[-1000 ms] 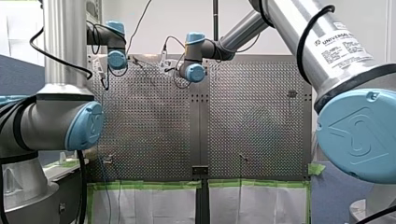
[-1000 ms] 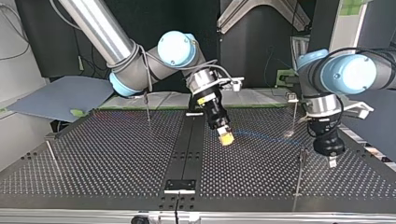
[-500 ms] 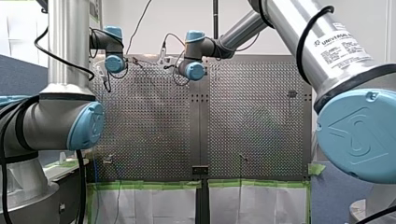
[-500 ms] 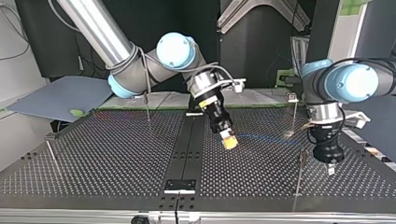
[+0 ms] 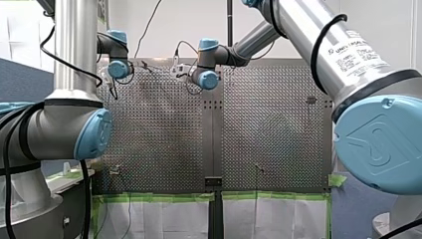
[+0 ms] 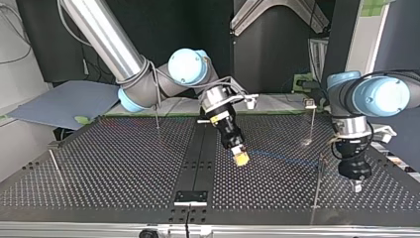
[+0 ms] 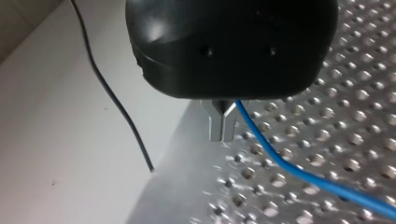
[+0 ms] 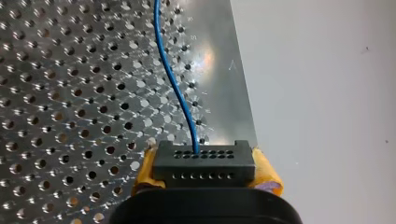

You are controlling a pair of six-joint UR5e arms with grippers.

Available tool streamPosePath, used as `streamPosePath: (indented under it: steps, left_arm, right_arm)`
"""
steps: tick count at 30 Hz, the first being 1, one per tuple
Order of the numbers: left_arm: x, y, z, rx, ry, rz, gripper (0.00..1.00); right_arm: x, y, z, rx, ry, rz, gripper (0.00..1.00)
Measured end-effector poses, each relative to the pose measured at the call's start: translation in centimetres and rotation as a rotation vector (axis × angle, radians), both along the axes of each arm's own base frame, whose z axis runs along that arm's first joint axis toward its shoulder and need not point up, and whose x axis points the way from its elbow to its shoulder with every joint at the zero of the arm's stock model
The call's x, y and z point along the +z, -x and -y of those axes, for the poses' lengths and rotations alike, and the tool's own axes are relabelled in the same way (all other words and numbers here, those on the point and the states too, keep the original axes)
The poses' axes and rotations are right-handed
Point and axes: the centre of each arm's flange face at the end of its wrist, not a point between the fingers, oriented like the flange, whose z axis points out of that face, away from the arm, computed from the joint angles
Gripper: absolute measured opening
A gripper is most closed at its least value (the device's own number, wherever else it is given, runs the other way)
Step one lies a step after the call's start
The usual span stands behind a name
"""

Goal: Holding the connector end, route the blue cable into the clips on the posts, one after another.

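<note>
My right gripper (image 8: pixel 204 161) is shut on a black connector (image 8: pixel 204 164), which sits between its yellow pads (image 8: pixel 144 170). The blue cable (image 8: pixel 175 88) leaves the connector and runs ahead over the perforated plate. My left gripper (image 7: pixel 223 133) has its metal fingers shut on the blue cable (image 7: pixel 289 165), which trails off to one side over the holes. In the top view my right gripper (image 6: pixel 241 157) hangs near the table's middle. My left gripper (image 6: pixel 355 187) is at that view's right, just past a thin post (image 6: pixel 319 181). A faint blue cable (image 6: pixel 282 156) spans between them.
More thin posts stand on the table (image 6: pixel 99 168): one at the far right with a clip (image 6: pixel 310 103), one at the far left-centre (image 6: pixel 156 111), one at the left edge (image 6: pixel 53 161). A thin black wire (image 7: pixel 112 93) hangs beside my left gripper.
In the top view both grippers have moved toward the near edge. My left gripper has drawn level with the near right post, and both grips are unchanged.
</note>
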Motion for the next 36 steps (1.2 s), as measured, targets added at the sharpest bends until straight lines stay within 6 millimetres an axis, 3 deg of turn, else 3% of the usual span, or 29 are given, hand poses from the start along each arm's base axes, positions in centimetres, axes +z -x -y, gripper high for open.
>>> streamPosePath:
  steps: [14,23,30,36]
  left_arm:
    - [-2.0,-2.4,-0.4,-0.054,0.013,-0.033,0.02]
    - [-2.3,-2.6,-0.5,-0.052,0.015,-0.041,0.02]
    - [-2.3,-2.6,-0.5,-0.051,0.015,-0.043,0.02]
    - [-2.3,-2.6,-0.7,-0.049,0.014,-0.040,0.02]
  right_arm:
    - [0.6,0.6,2.0,-0.020,0.012,0.011,0.00]
    - [0.5,0.3,2.9,-0.015,0.009,0.015,0.00]
    - [-0.7,-0.7,3.7,-0.014,-0.018,-0.011,0.00]
    - [-0.1,-1.1,3.8,-0.012,-0.021,-0.016,0.00]
